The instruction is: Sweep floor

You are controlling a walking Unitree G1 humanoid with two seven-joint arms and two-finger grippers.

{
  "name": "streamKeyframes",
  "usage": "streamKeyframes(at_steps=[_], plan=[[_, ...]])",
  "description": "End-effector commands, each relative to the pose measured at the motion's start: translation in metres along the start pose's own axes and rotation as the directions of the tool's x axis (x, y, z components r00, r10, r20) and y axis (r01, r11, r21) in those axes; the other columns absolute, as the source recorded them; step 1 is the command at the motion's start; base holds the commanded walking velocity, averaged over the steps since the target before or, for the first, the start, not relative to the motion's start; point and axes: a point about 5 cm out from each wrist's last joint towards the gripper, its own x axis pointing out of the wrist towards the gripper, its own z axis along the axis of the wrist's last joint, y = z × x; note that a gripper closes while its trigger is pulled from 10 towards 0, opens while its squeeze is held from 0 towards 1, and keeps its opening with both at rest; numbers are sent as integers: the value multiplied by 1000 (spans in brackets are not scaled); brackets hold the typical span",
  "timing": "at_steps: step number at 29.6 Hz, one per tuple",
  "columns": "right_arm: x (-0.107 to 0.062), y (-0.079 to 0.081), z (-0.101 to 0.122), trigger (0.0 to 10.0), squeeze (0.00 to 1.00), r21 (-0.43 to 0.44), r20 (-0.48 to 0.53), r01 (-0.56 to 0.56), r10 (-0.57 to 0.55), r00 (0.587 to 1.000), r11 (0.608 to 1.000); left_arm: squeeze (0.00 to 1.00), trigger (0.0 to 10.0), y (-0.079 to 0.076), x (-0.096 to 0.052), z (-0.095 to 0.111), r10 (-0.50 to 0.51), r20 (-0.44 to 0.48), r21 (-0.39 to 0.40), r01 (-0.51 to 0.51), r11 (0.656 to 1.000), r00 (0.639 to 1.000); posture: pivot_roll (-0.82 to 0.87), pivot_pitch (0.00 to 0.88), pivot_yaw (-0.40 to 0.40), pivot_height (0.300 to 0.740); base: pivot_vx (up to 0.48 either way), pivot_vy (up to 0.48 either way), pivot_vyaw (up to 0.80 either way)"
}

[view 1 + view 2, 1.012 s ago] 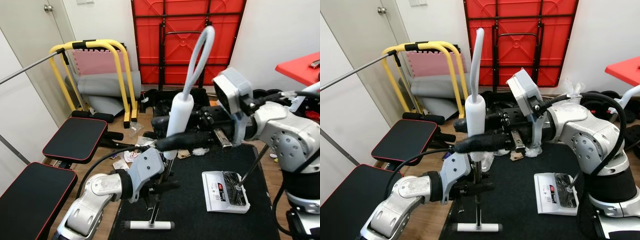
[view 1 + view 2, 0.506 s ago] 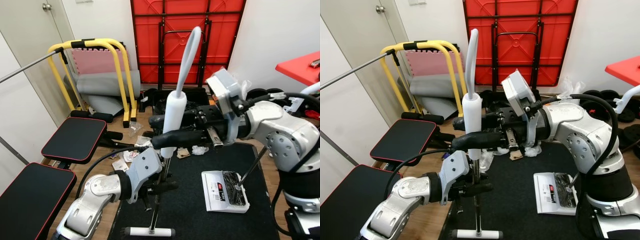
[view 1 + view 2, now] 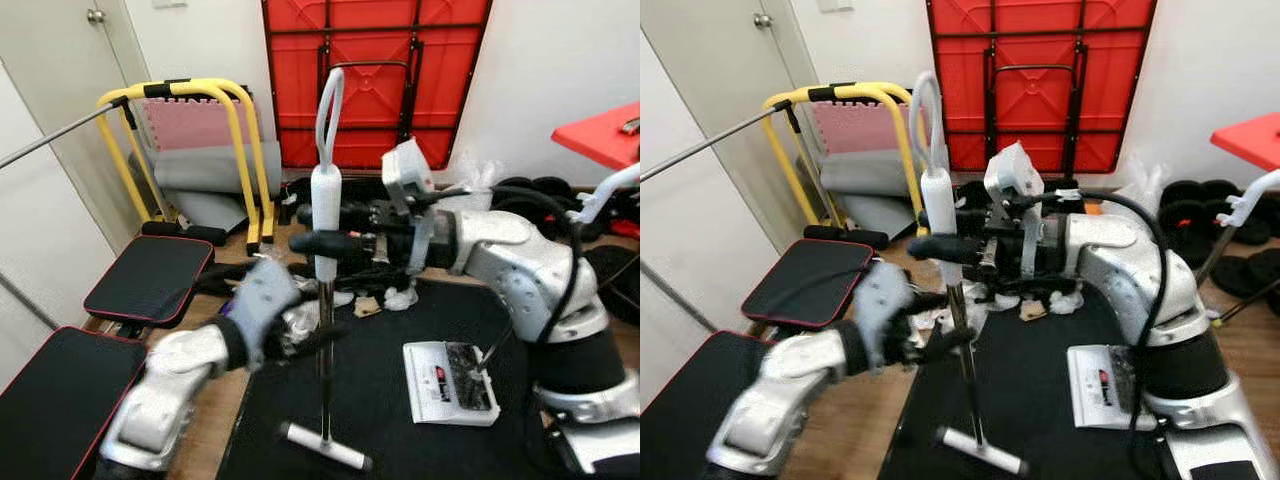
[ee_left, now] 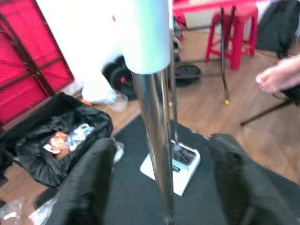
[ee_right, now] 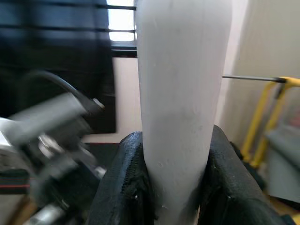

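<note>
Right gripper [image 3: 318, 243] clamps the upright broom [image 3: 323, 300] by its white grip over the black mat [image 3: 400, 420], while the spread-fingered left gripper [image 3: 300, 335] flanks the pole, risking a twist.

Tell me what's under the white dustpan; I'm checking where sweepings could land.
The white dustpan rests on a black floor mat. The mat lies on a wooden floor; whatever sits directly beneath the pan is covered.
</note>
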Motion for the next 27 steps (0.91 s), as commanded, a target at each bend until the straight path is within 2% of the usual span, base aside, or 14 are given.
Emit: streamKeyframes(at_steps=[1, 4, 8, 9, 10, 12, 13, 14, 17, 19, 20, 21, 22, 27], plan=[[-1, -5, 5, 0, 0, -45, 39, 59, -57, 998, 997, 1000, 10000, 5, -10, 1, 44, 13, -48, -43, 998, 999, -143, 0, -24, 740, 0, 0, 0], [-1, -8, 3, 0, 0, -54, 36, 101, -99, 994, 993, 1000, 10000, 8, -16, 2, 59, 23, -65, -57, 996, 998, -143, 0, -25, 740, 0, 0, 0], [-4, -24, -6, 0, 0, -57, 40, 297, -296, 954, 953, 1000, 10000, 21, -26, -2, 207, 8, -84, -205, 975, 978, -142, 0, -27, 740, 0, 0, 0], [-7, -35, -11, 0, 0, -25, 49, 426, -424, 904, 904, 0, 10000, 26, -28, -8, 312, -10, -106, -311, 945, 950, -140, 0, -30, 740, 0, 0, 0], [-11, -44, -18, 1608, 0, 14, 46, 533, -533, 845, 846, 0, 10000, 27, -28, -15, 401, -23, -147, -399, 905, 916, -139, 0, -30, 740, 0, 0, 0], [-11, -44, -18, 1608, 0, 14, 46, 533, -533, 845, 846, 0, 10000, 27, -28, -15, 401, -23, -147, -399, 905, 916, -139, 0, -30, 740, 0, 0, 0], [-13, -48, -23, 10000, 0, 39, 41, 594, -595, 803, 804, 0, 10000, 27, -27, -19, 450, -32, -177, -448, 876, 892, -139, 0, -30, 740, 0, 0, 0], [-16, -50, -28, 10000, 0, 55, 32, 648, -650, 759, 760, 0, 10000, 23, -25, -24, 505, -44, -226, -501, 836, 862, -141, 0, -31, 740, 0, 0, 0], [-16, -50, -28, 10000, 0, 55, 32, 648, -650, 759, 760, 0, 10000, 23, -25, -24, 505, -44, -226, -501, 836, 862, -141, 0, -31, 740, 0, 0, 0], [-18, -51, -33, 10000, 0, 68, 27, 677, -680, 733, 733, 0, 10000, 20, -23, -30, 550, -67, -273, -546, 792, 832, -144, 0, -34, 740, 0, 0, 0], [-19, -49, -38, 10000, 0, 78, 25, 692, -695, 718, 718, 0, 10000, 14, -23, -34, 598, -82, -316, -590, 743, 797, -145, 0, -35, 740, 0, 0, 0], [-19, -49, -38, 10000, 0, 78, 25, 692, -695, 718, 718, 0, 10000, 14, -23, -34, 598, -82, -316, -590, 743, 797, -145, 0, -35, 740, 0, 0, 0], [-20, -47, -41, 10000, 0, 94, 29, 700, -705, 709, 708, 0, 10000, 10, -26, -37, 640, -100, -341, -630, 697, 762, -139, 0, -38, 740, 0, 0, 0], [-20, -44, -44, 10000, 0, 111, 38, 707, -714, 699, 698, 0, 10000, 7, -31, -41, 674, -122, -346, -668, 659, 729, -137, 0, -36, 740, 0, 0, 0]])
